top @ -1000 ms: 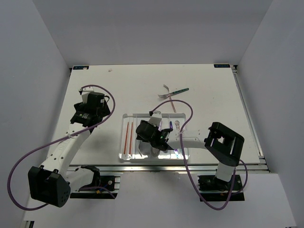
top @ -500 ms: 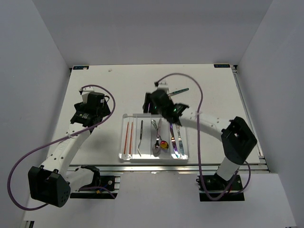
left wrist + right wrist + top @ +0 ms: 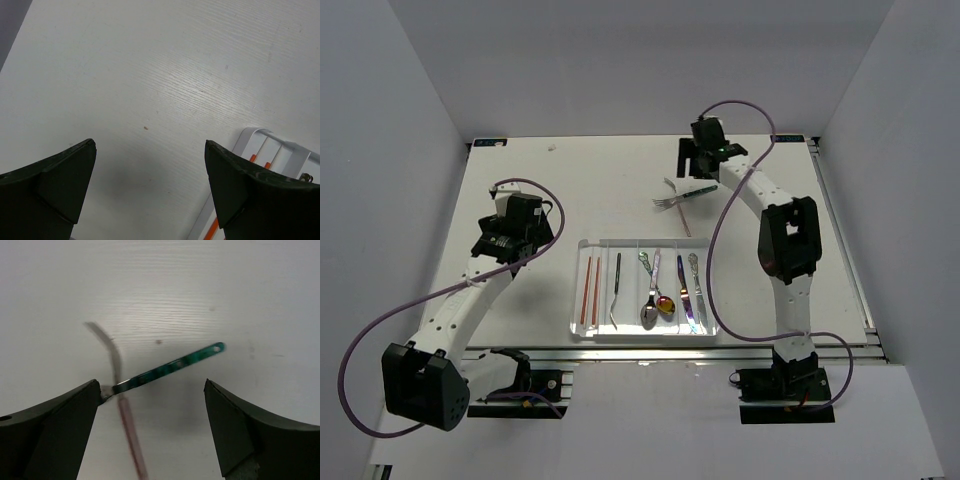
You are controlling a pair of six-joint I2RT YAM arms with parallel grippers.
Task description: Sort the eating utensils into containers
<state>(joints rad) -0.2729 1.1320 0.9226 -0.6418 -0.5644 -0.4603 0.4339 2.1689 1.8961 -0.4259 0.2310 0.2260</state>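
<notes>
Since the teal-handled fork (image 3: 170,367) lies on the table (image 3: 570,190) directly under the right tool (image 3: 150,385), whose jaws stand spread and hold nothing, the coming grasp seems to turn on the angle between handle and jaws. In the right wrist view the teal handle runs from about 8 o'clock up to 2 o'clock, while the two fingers sit at 9 and 3 o'clock, so their closing line falls almost along the handle, not across it. A turn of the wrist looks needed before closing. A pink-handled piece (image 3: 125,420), blurred, crosses the fork's neck and trails toward 6 o'clock; which lies on top I cannot tell. From above, both pieces lie at 12 o'clock of the tray (image 3: 620,242), apart from it. The left tool (image 3: 150,145), also spread and empty, hangs over bare table at the tray's 9 to 10 o'clock, so the right arm is clearly nearer.
</notes>
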